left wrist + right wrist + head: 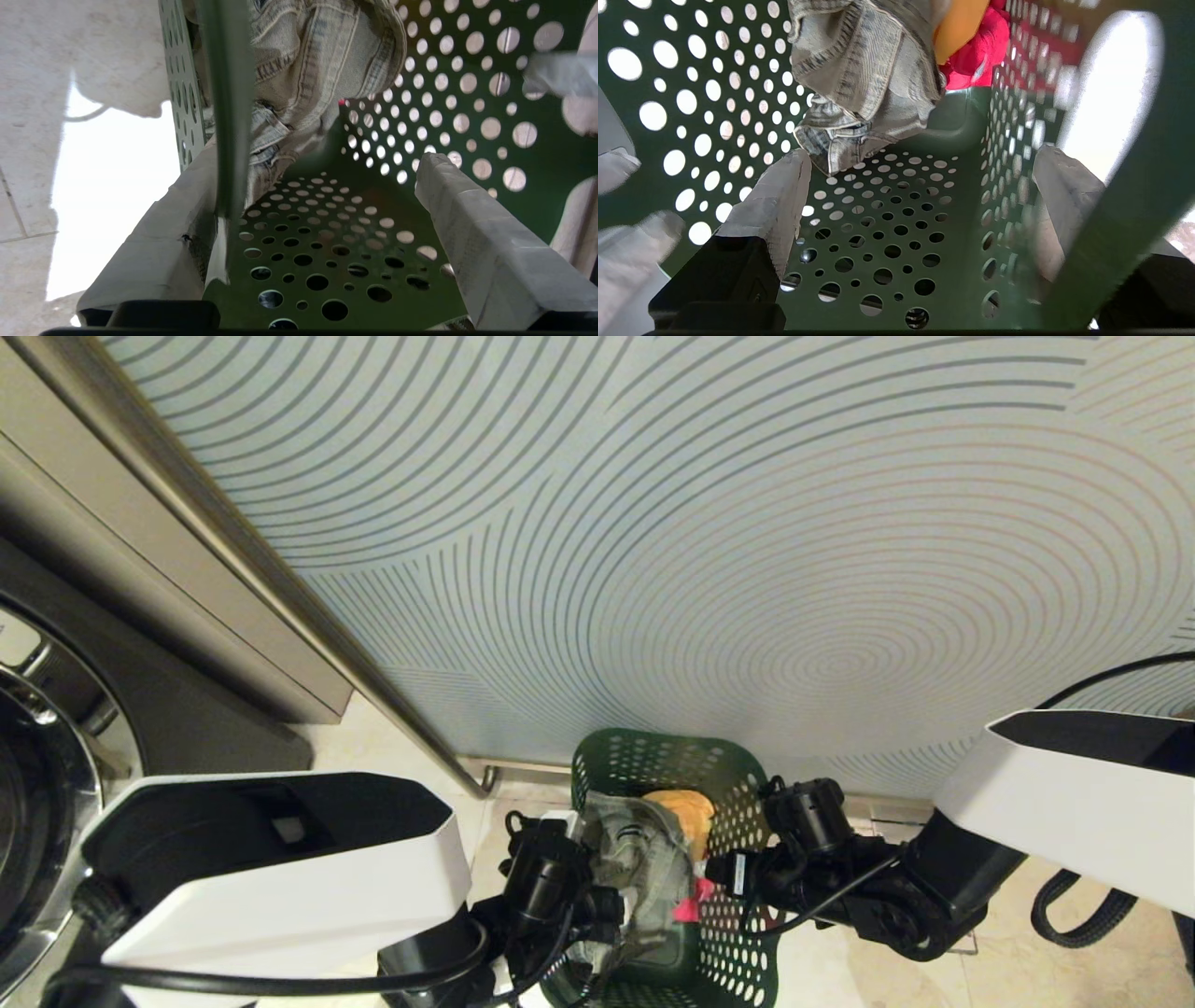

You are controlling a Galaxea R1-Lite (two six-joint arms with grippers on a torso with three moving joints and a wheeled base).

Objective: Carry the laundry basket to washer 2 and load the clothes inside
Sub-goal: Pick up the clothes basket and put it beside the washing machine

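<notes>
Green laundry basket (672,775) | long axis toward wall | 2 end effectors wide, straddling walls

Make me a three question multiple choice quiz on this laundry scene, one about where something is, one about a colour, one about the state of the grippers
1. Where do the denim trousers lie?
A. in the laundry basket
B. on the floor
C. in the washer drum

2. What colour is the basket?
A. white
B. dark green
C. blue

3. How do the left gripper and right gripper stand?
A. both shut on cloth
B. both open, each straddling a basket wall
C. both parked far from the basket

Answers: 1 A, the trousers are bunched inside the perforated walls. 2 B, every view shows dark green plastic. 3 B, each wrist view shows one finger inside and one outside a wall.
</notes>
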